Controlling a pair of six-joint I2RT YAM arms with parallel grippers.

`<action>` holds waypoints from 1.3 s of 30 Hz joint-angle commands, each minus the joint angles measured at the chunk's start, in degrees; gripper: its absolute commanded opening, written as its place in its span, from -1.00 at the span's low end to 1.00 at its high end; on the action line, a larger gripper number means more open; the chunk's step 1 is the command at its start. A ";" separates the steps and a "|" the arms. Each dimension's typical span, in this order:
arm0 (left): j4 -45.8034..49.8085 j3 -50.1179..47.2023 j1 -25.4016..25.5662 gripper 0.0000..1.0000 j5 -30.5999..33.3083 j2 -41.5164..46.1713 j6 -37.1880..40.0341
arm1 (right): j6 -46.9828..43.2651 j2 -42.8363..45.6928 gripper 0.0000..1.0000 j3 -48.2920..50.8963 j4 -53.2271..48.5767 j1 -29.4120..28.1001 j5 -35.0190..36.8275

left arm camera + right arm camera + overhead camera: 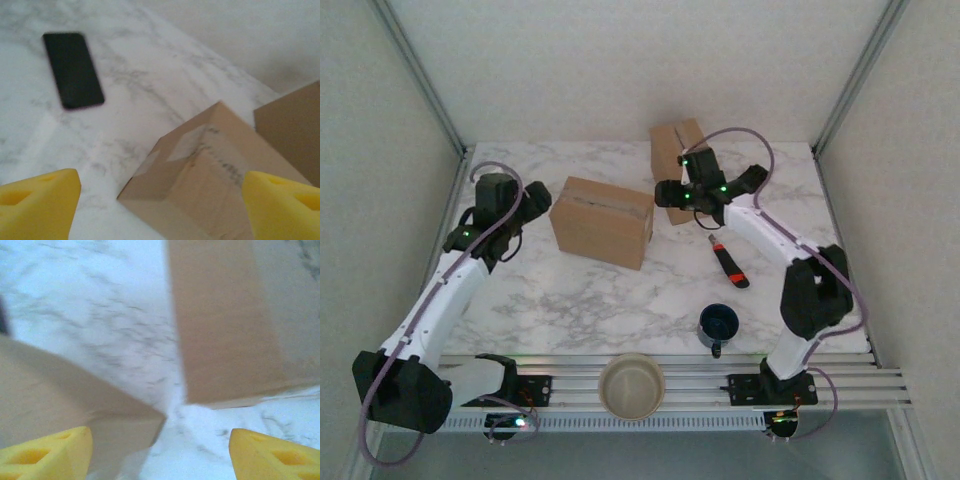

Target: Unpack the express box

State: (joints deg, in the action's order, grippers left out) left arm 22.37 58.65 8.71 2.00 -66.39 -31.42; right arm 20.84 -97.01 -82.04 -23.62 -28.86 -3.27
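One narrow strip of table (142, 342) separates front box (601, 221) from rear box (668, 150).

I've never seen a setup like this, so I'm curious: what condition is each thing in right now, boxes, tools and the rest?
Front box: taped shut, lying flat.
Back box: standing upright, looks shut.
Utility knife: lying flat, not held.
Mug: upright.
Bowl: upright, empty.
Phone: lying flat, screen dark.
Left tool: open, empty.
Right tool: open, empty.
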 commanded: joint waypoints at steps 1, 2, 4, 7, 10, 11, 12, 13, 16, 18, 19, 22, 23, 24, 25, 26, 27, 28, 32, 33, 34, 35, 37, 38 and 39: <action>4.06 -2.75 -0.88 0.63 3.35 2.82 -4.98 | -1.13 4.48 0.41 -3.07 -4.92 -1.14 -9.52; 4.03 -3.37 -0.94 0.61 2.71 2.80 -5.38 | -1.76 4.72 0.42 -3.79 -5.63 -1.52 -10.07; 3.59 -5.08 -1.03 0.57 0.58 1.94 -5.90 | -2.95 3.58 0.46 -6.34 -6.24 -1.75 -13.72; 1.27 -8.03 -1.03 0.51 -1.56 0.33 -6.76 | -6.24 -2.42 0.56 -12.73 -8.02 -1.92 -18.66; -1.72 -10.84 -1.09 0.50 -1.54 0.05 -7.43 | -10.30 -8.74 0.62 -17.56 -7.68 -1.93 -22.91; -2.18 -11.32 -1.16 0.50 -1.23 -0.14 -7.51 | -11.28 -10.60 0.64 -19.12 -7.63 -1.90 -23.60; -2.50 -11.69 -1.36 0.50 -1.21 -0.50 -7.52 | -12.32 -12.92 0.65 -21.22 -7.92 -1.92 -24.28; -2.85 -11.93 -1.48 0.50 -1.29 -1.09 -7.43 | -13.40 -15.27 0.65 -23.64 -8.70 -1.91 -24.71; -4.13 -12.33 -1.77 0.50 -1.99 -3.45 -6.90 | -15.29 -21.07 0.66 -29.36 -10.22 -1.85 -26.55; -5.39 -12.66 -1.98 0.50 -2.17 -5.13 -6.65 | -15.74 -24.06 0.67 -32.28 -11.27 -1.95 -28.25; -6.19 -12.87 -1.94 0.50 -2.03 -5.98 -6.64 | -15.79 -25.30 0.67 -33.45 -11.69 -1.90 -29.58; -8.03 -13.14 -2.30 0.50 -1.45 -7.83 -6.37 | -14.68 -26.79 0.65 -33.87 -11.45 -1.90 -33.37; -8.40 -13.15 -2.50 0.50 -0.93 -8.09 -6.37 | -14.15 -26.55 0.64 -33.09 -10.78 -1.90 -34.33; -8.92 -13.13 -2.79 0.50 -0.42 -8.02 -6.37 | -13.40 -26.20 0.62 -31.81 -9.78 -1.98 -35.13; -9.46 -13.28 -3.12 0.50 -0.08 -7.44 -6.54 | -12.75 -25.48 0.60 -30.35 -8.63 -2.01 -35.47; -10.00 -13.39 -3.43 0.51 0.10 -6.62 -6.71 | -12.35 -24.92 0.57 -29.08 -7.96 -2.09 -35.58; -10.77 -13.51 -3.67 0.53 0.18 -5.42 -6.89 | -12.02 -24.15 0.55 -27.59 -7.32 -2.15 -35.61; -11.45 -13.63 -3.96 0.57 0.20 -4.19 -6.99 | -11.67 -23.41 0.53 -25.96 -6.65 -2.23 -35.59; -13.33 -12.97 -4.83 0.74 -1.56 -0.94 -6.15 | -10.22 -21.00 0.46 -19.93 -3.33 -2.34 -35.13; -13.77 -12.76 -4.95 0.77 -1.97 -0.40 -6.03 | -9.83 -20.62 0.45 -18.70 -2.59 -2.39 -35.14; -14.73 -12.77 -4.93 0.80 -2.65 -0.13 -5.82 | -9.55 -20.33 0.44 -17.52 -1.96 -2.43 -34.96; -15.95 -12.69 -4.97 0.83 -3.78 -0.06 -5.40 | -9.24 -20.15 0.43 -16.71 -1.42 -2.43 -34.84; -18.86 -12.45 -5.03 0.87 -6.90 -0.85 -4.35 | -8.82 -19.77 0.42 -15.26 -0.59 -2.60 -34.81; -20.76 -12.27 -5.03 0.89 -9.04 -1.82 -3.62 | -8.64 -19.63 0.42 -14.64 -0.22 -2.64 -34.64; -22.69 -12.05 -5.02 0.90 -11.33 -3.10 -3.02 | -8.48 -19.49 0.42 -14.19 0.04 -2.73 -34.61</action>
State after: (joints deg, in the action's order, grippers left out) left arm 5.87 45.63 4.12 -3.09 -67.64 -36.82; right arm 11.16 -118.15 -98.41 -24.56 -30.70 -37.41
